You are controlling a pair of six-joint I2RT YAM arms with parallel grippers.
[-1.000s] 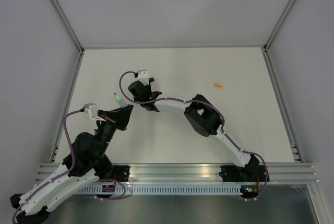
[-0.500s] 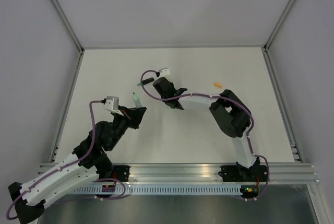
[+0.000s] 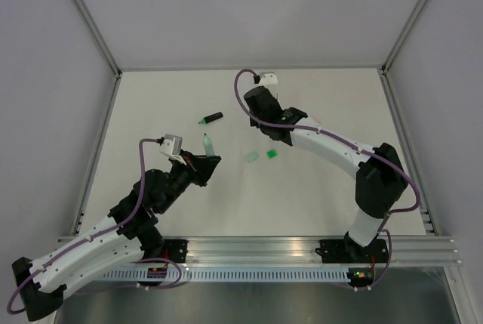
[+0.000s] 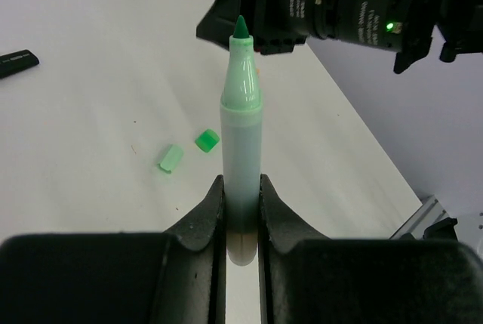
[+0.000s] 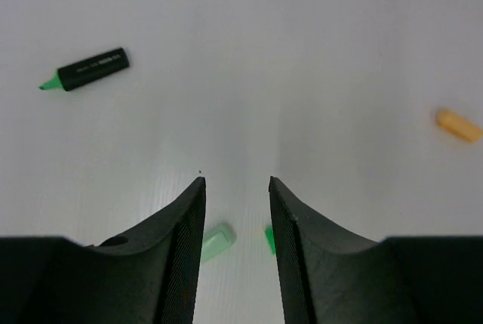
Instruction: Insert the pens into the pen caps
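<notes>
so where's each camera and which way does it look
top external: above and behind the bases, looking down on the table; the left arm and right arm show.
left wrist: on that arm, looking along the left fingers clamped on the pale pen, toward the right arm.
right wrist: looking down past the right fingers, open, at the table.
shared: both wrist views catch the black pen and two green caps.

Swept right — bared the black pen (image 3: 210,118)
Carried the right gripper (image 3: 281,137) off to the right of the black pen, uncovering two green caps (image 3: 253,156) too — brought the left gripper (image 3: 205,162) with its pale pen (image 3: 207,145) in just nearside of the black pen.
</notes>
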